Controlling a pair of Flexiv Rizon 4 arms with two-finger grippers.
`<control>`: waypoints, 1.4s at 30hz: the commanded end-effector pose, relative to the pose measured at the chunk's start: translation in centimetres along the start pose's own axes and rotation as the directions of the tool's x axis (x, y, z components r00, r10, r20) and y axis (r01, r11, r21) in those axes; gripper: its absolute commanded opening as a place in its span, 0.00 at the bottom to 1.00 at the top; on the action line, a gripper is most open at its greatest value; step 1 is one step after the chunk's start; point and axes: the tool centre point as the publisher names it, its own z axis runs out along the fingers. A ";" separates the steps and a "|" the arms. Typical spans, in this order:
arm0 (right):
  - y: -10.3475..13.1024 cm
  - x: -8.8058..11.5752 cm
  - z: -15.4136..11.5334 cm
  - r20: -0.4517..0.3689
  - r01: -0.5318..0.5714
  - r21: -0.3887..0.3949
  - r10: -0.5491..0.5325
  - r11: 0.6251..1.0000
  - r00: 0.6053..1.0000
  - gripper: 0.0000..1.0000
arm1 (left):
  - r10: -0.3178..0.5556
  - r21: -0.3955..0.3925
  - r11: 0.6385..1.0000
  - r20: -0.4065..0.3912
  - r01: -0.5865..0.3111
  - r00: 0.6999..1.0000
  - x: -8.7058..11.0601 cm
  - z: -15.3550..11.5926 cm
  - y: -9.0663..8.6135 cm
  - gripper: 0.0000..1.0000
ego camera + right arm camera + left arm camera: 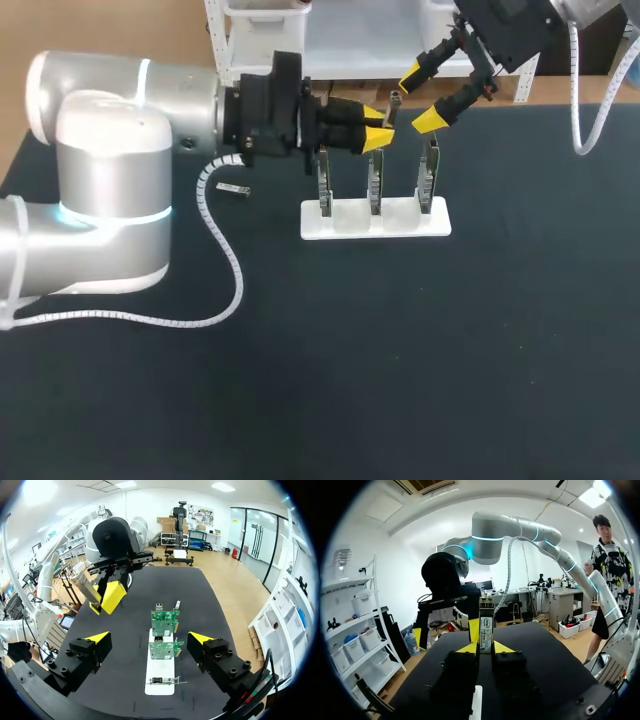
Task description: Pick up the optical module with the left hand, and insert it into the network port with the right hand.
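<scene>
Left gripper [378, 138] is clamped on the module [486, 625], both yellow tips pinching its lower end. We hold it in the air near the tops of the cards [375, 185], clear of the worktop [400, 350]. Its long axis stands up out of the tips, free end toward the right gripper [421, 97]. That gripper hangs just beyond with its fingers wide apart, holding nothing. In the left wrist view one right finger sits close behind the module and the other well off to the side, so the module lies at the edge of the gap, not inside it. We judge the handover turns on this offset: the left gripper must shift sideways until the right fingers straddle the free end. The cards stand upright in a white stand [400, 222], straight ahead of the right gripper.
</scene>
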 end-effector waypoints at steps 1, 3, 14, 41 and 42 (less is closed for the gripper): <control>0.1 0.0 0.0 0.000 0.000 0.002 0.000 1.000 1.000 1.00 | 0.003 0.015 1.000 0.010 -0.003 1.000 0.2 1.4 0.7 0.00; 0.1 0.0 0.0 0.000 0.000 0.002 0.000 1.000 1.000 1.00 | 0.006 0.020 1.000 0.009 -0.006 1.000 0.2 1.6 0.8 0.00; 0.1 0.0 0.0 0.000 0.000 0.002 0.000 1.000 1.000 1.00 | 0.000 0.013 1.000 -0.020 0.000 1.000 0.5 0.9 1.3 0.00; 0.1 0.0 0.0 0.000 0.000 0.002 0.000 1.000 1.000 1.00 | 0.002 0.010 1.000 -0.008 -0.001 1.000 0.8 1.5 1.8 0.00; 0.1 0.0 0.0 0.000 0.000 0.002 0.000 1.000 1.000 1.00 | 0.002 0.009 1.000 0.001 -0.002 1.000 0.8 1.5 1.8 0.00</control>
